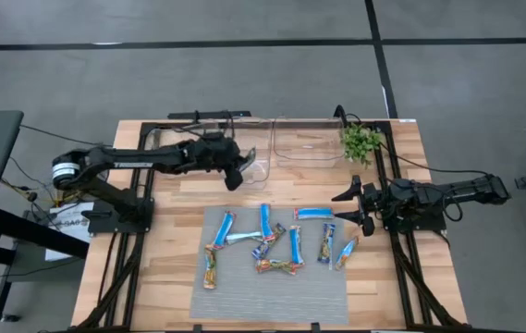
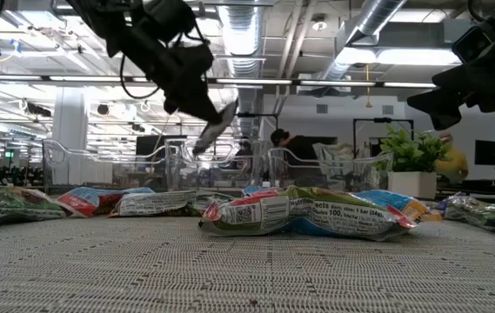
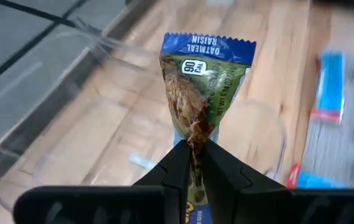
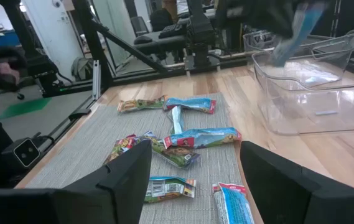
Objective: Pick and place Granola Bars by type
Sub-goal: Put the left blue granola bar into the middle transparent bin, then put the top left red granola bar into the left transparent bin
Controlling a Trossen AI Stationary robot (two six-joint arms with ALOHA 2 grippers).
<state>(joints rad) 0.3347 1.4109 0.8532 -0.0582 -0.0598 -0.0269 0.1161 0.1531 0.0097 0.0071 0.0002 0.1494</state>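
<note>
Several shiny wrapped granola bars (image 1: 272,242) lie flat on a grey mat, blue ones and brownish ones mixed; they also show in the right wrist view (image 4: 183,140) and in the low view (image 2: 304,213). My left gripper (image 1: 236,174) is over a clear bin beyond the mat, and is shut on a green-and-blue oatmeal raisin bar (image 3: 201,81). My right gripper (image 1: 355,207) is open and holds nothing. It hovers at the mat's right edge, and its fingers frame the bars (image 4: 195,180). My left gripper pinches the oatmeal raisin bar between its two fingers (image 3: 180,165) about mid-length, where the wrapper is crumpled narrow (image 3: 196,138). The bar is lifted clear of the table. Its blue crimped end (image 3: 209,47) sticks out past the fingertips, slanting down in the low view (image 2: 216,128).
Two clear plastic bins (image 1: 305,143) stand side by side along the table's far edge, and a small green plant (image 1: 361,141) stands at the far right corner. The grey mat (image 1: 244,296) covers the near middle of the wooden table (image 1: 165,231). People show in the room behind.
</note>
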